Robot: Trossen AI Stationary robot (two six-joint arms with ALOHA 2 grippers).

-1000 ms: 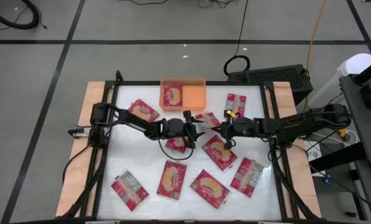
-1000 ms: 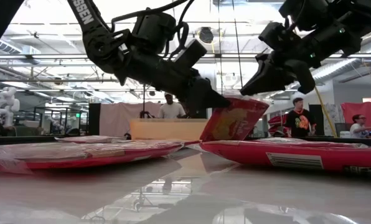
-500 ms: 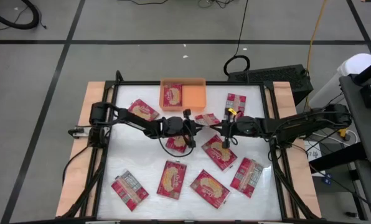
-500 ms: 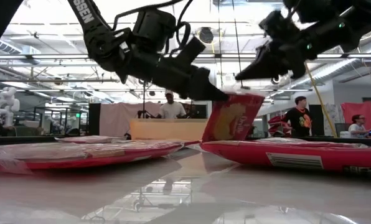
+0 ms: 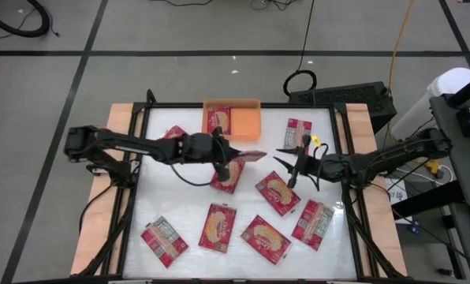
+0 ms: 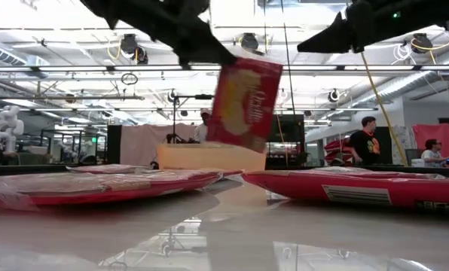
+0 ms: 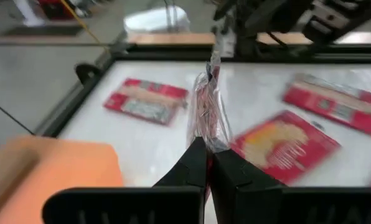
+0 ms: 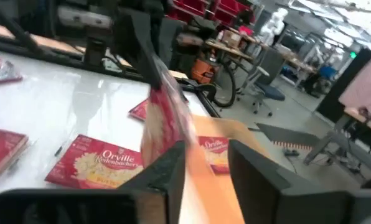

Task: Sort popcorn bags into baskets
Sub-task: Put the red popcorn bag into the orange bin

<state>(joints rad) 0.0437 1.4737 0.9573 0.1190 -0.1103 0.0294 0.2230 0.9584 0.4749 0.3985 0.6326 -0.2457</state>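
- While most of the sorting remains to be done, the table (image 5: 172, 205) carries the bulk of the work: eight popcorn bags (image 5: 217, 226) lie flat and scattered across its white surface, all outside the tray.
- Orange basket (image 5: 247, 121), at the far edge of the table near its middle: one packet in the basket (image 5: 218, 121) lies flat in its left half, the only bag sorted so far as the high view shows; the right half is bare.
- Left arm (image 5: 132, 147): reaches in from the table's left side towards the centre, its wrist just in front of the basket.
- Right arm (image 5: 377, 162): reaches in from the right side, ending well short of the basket and apart from the left arm.
- Held packet (image 6: 243, 105): hangs clear of the table in the low view, tilted, popcorn face towards the low camera; seen from above it is just in front of the basket's right half, not yet over it.
- Left gripper (image 7: 206, 157): fingers pressed together on one edge of the held packet, which stands up between them in the left wrist view.
- Right gripper (image 8: 205, 163): fingers parted with a clear gap, touching nothing; the held packet is beyond them, nearer the basket. In my judgement it has no part in the carry now.
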